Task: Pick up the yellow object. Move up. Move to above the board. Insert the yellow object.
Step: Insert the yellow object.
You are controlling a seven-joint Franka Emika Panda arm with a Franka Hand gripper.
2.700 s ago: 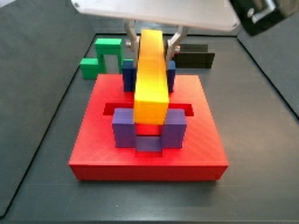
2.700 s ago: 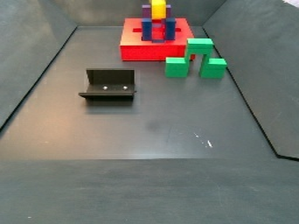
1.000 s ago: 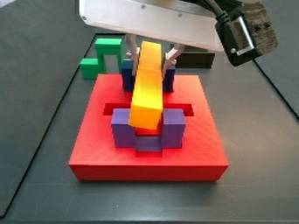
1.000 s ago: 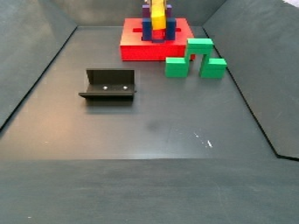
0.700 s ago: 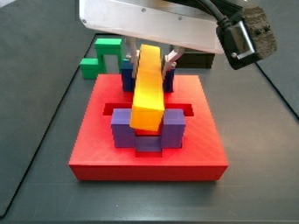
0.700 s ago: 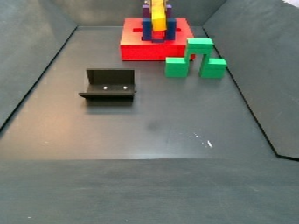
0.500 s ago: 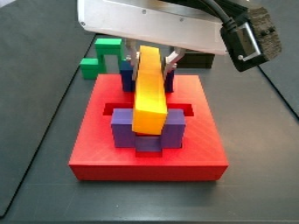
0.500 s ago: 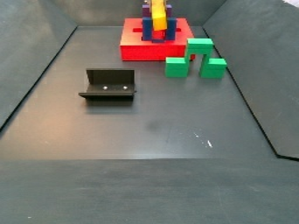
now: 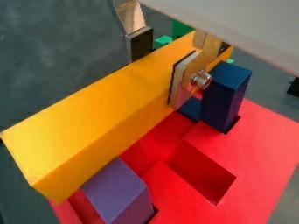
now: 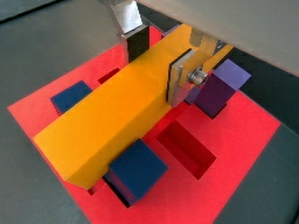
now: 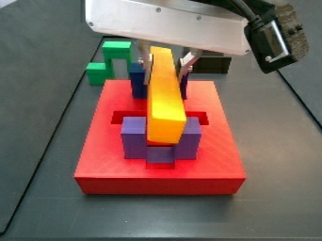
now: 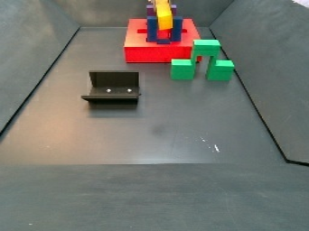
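Note:
My gripper (image 11: 165, 58) is shut on the yellow object (image 11: 164, 94), a long yellow-orange bar, over the board (image 11: 157, 168). The bar slopes down from the fingers, and its low end rests between two purple posts (image 11: 132, 141) at the board's front. In both wrist views the dark pads (image 9: 184, 80) press the bar's two sides, gripper (image 9: 162, 68) and gripper (image 10: 159, 66). The yellow object (image 9: 105, 122) and the same bar (image 10: 111, 122) run above the red board (image 9: 251, 166), with a blue post (image 9: 225, 92) beside the finger. In a side view the bar (image 12: 162, 16) stands over the board (image 12: 151, 52).
A green U-shaped block (image 12: 200, 61) lies beside the board, also the green block (image 11: 113, 52). A dark flat block (image 11: 212, 64) lies behind the board. The fixture (image 12: 111, 87) stands on the grey floor midway across. Dark walls ring the floor.
The bar's low end has swung slightly to the right and settled lower between the purple posts. The gripper stays shut on the bar.

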